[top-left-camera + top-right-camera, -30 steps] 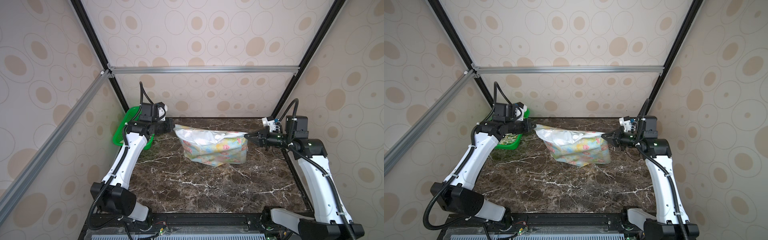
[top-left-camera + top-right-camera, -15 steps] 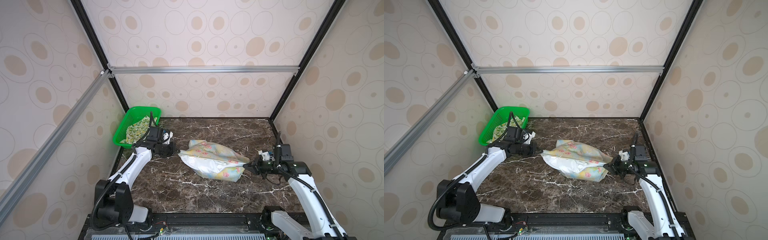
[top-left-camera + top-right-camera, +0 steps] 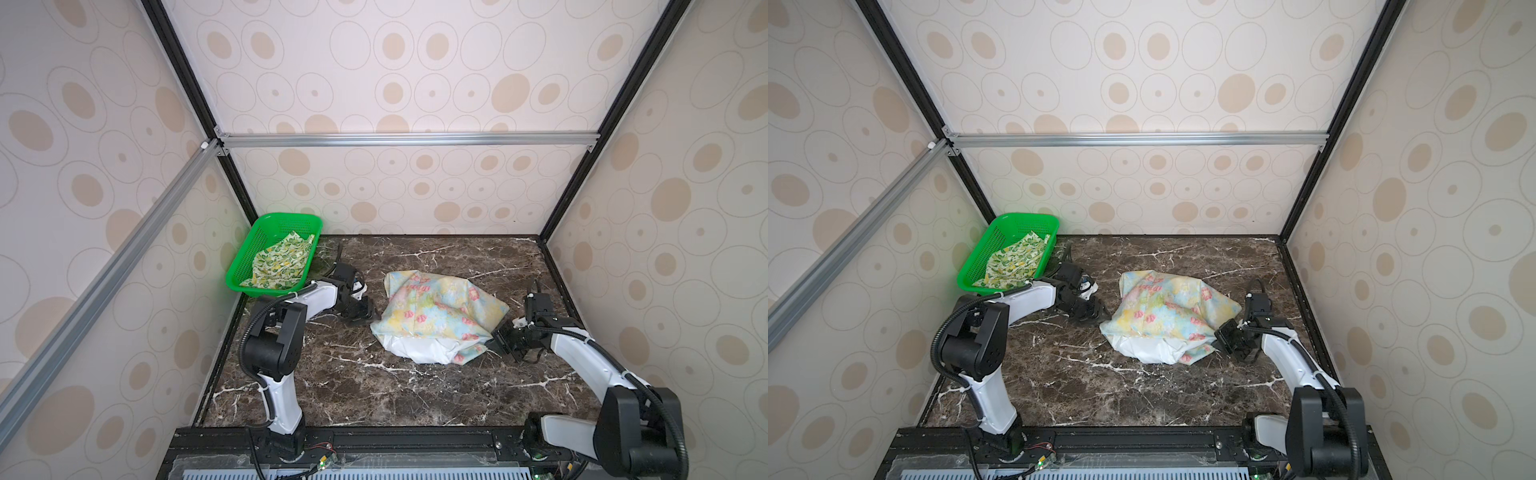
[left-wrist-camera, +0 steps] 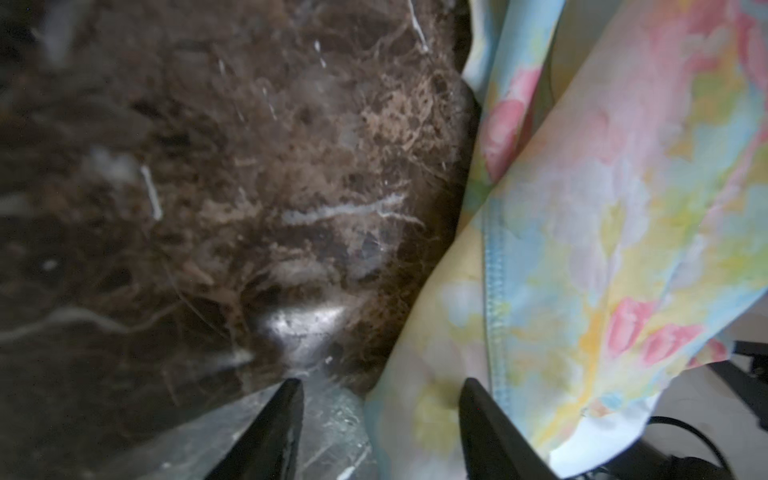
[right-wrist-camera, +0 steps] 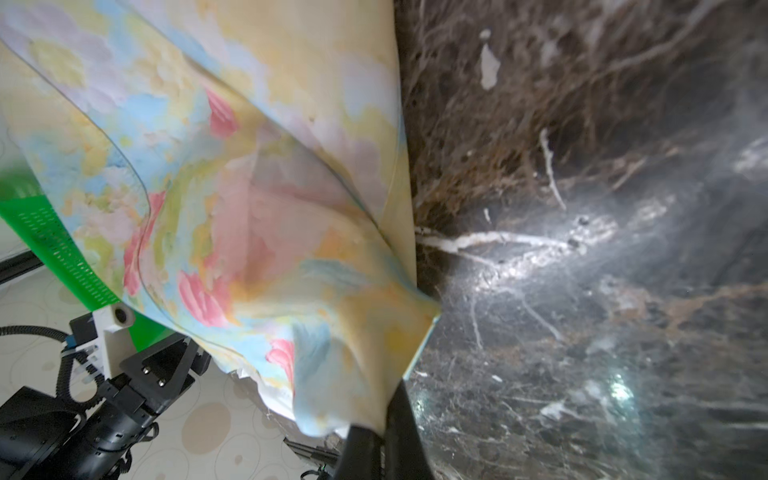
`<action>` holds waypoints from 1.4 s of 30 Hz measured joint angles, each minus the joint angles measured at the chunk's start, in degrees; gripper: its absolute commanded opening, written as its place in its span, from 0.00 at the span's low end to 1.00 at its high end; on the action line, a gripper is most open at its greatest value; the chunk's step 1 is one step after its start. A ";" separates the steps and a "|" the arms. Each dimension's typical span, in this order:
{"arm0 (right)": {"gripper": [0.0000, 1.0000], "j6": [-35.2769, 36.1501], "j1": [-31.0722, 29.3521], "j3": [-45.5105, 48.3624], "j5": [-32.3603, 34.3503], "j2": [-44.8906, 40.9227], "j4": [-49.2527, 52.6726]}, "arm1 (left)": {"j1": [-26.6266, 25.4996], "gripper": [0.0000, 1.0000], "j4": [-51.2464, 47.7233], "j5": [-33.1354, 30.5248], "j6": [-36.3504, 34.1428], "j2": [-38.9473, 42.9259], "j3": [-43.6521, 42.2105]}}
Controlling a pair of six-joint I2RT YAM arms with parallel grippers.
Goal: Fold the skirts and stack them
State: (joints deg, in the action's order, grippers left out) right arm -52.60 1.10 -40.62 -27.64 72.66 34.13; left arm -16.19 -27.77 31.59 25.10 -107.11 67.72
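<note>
**Flower skirt (image 3: 440,316) down on the worktop (image 3: 374,395), one corner pinched**

In the middle of the dark marble worktop: the flower skirt, in a soft crumpled heap, with white lining peeking out at the near edge. Right jaws closed tight on its near right corner, low by the worktop. Left jaws open, tips apart, right at the skirt's left edge, with a bit of the hem lying between them in the left wrist view. Lemon skirt (image 3: 282,264) inside the green mesh basket (image 3: 257,245) in the far left corner, well apart from the flower skirt. Lots of bare worktop in front of the heap and behind it, up to the back wall. Less room at the sides: left arm (image 3: 316,297) just beside the basket, right arm (image 3: 582,353) close to the right edge.
</note>
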 measured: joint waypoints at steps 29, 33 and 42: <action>0.00 0.85 -1.22 -2.23 -1.14 5.03 -5.05 | -0.02 0.64 30.14 7.39 27.63 23.56 -33.64; 0.00 0.83 -1.64 -2.23 -1.36 5.01 -5.22 | 0.61 0.64 33.88 6.84 33.55 28.50 -36.39; 0.00 0.57 -2.93 -2.23 -2.36 4.83 -6.51 | 1.73 0.63 50.97 5.99 51.71 32.44 -51.15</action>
State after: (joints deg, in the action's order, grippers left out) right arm -52.03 -1.83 -42.85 -30.00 77.49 27.62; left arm -14.46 23.20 37.58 76.82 -74.67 16.58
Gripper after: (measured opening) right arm 0.042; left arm 0.622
